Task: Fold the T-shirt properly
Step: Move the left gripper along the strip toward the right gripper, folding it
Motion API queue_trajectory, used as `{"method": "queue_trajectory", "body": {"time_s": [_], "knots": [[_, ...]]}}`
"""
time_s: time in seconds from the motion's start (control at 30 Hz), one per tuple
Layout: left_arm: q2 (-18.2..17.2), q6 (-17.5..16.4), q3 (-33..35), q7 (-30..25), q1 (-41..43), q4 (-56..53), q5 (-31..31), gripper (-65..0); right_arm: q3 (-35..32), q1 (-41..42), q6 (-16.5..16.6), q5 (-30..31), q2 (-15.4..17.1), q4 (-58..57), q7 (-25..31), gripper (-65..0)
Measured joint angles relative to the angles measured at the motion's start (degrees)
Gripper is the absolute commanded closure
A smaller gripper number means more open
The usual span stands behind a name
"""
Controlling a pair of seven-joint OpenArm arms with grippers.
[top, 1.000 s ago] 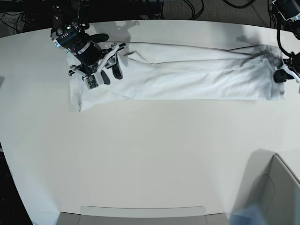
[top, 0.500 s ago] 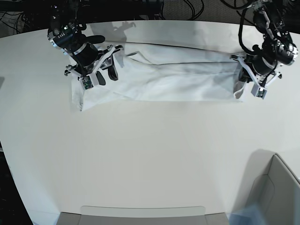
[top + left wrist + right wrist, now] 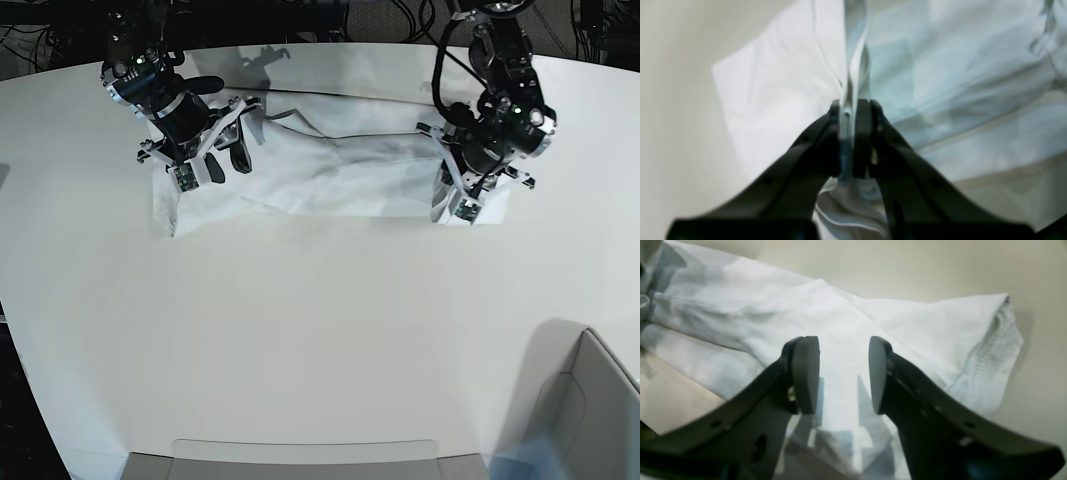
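Observation:
The white T-shirt (image 3: 340, 170) lies as a long folded strip across the far side of the table (image 3: 320, 320). My left gripper (image 3: 456, 205), on the right in the base view, is shut on a fold of the shirt's right end and holds it over the strip. In the left wrist view the cloth (image 3: 940, 66) is pinched between the shut gripper (image 3: 850, 110). My right gripper (image 3: 228, 160) is open and hovers over the shirt's left end. The right wrist view shows the open gripper (image 3: 843, 373) with the shirt (image 3: 907, 326) below.
A grey bin (image 3: 590, 400) stands at the front right corner. A flat grey tray (image 3: 300, 455) lies at the front edge. Black cables and arm bases (image 3: 330, 15) line the back edge.
My left gripper has moved left along the strip with the shirt's right end in it, so the strip is shorter. My right arm has barely moved.

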Motion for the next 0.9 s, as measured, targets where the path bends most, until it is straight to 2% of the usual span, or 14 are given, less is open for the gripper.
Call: {"method": "queue_trajectory", "body": {"time_s": [0.2, 0.37, 0.6, 0.9], "knots": [[1.0, 0.0, 4.7, -0.9, -1.5, -0.2, 7.8, 0.0, 0.0, -0.1, 0.0, 0.0, 0.0, 0.0, 0.0, -24.7], [1.7, 0.0, 5.5, -0.8, -1.7, -1.4, 8.9, 0.0, 0.0, -0.5, 0.0, 0.0, 0.0, 0.0, 0.0, -24.7], [5.3, 0.0, 5.5, -0.7, -1.5, -2.1, 9.2, 0.0, 1.1, -0.5, 0.0, 0.2, -0.3, 0.0, 0.0, -24.7], [5.8, 0.0, 5.6, -0.6, -3.2, -2.4, 9.2, 0.0, 1.6, -0.5, 0.0, 0.1, -0.3, 0.0, 0.0, -24.7]]}}
